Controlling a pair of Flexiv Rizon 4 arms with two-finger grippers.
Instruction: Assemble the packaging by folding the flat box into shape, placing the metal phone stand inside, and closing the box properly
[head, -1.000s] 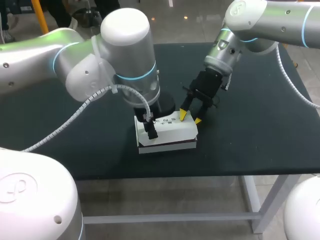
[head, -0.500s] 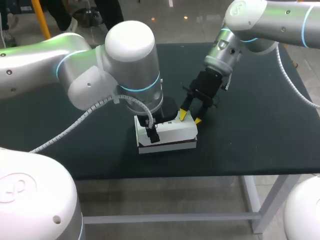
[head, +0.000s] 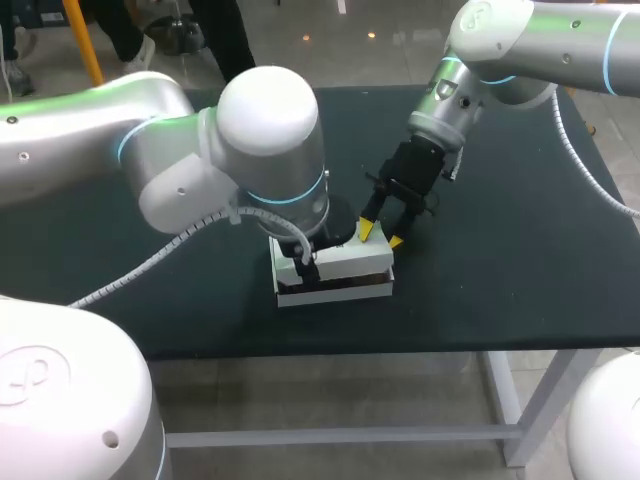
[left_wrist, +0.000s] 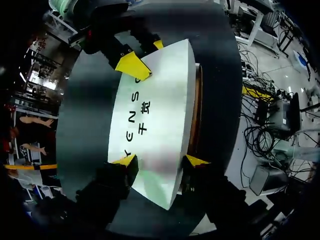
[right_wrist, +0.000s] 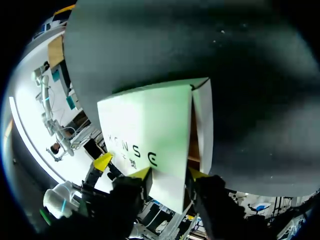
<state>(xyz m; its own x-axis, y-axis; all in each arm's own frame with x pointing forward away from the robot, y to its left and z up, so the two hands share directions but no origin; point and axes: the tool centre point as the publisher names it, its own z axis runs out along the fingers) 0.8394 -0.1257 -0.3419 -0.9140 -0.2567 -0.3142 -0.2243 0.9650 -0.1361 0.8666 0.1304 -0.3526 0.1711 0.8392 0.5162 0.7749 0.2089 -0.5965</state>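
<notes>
A white box (head: 350, 262) with dark lettering on its lid lies near the table's front edge. Its lid (left_wrist: 155, 115) is down but slightly ajar, and a brown strip of the inside (left_wrist: 198, 115) shows along one long side. My left gripper (left_wrist: 161, 161) straddles the box's left end, one yellow tip against each long side. My right gripper (head: 382, 235) holds the back right corner, its tips (right_wrist: 145, 172) touching the lid edge and the end wall. From the left wrist that gripper (left_wrist: 145, 55) shows at the far end. No phone stand is visible.
The dark table (head: 500, 260) is bare to the right of the box and behind it. My left arm's large wrist (head: 270, 150) hangs over the box's left half and hides it from above. The front edge of the table lies just beyond the box.
My left arm has shifted to the right over the box and now covers the lid's lettering in the head view. The right arm and the box have stayed put.
</notes>
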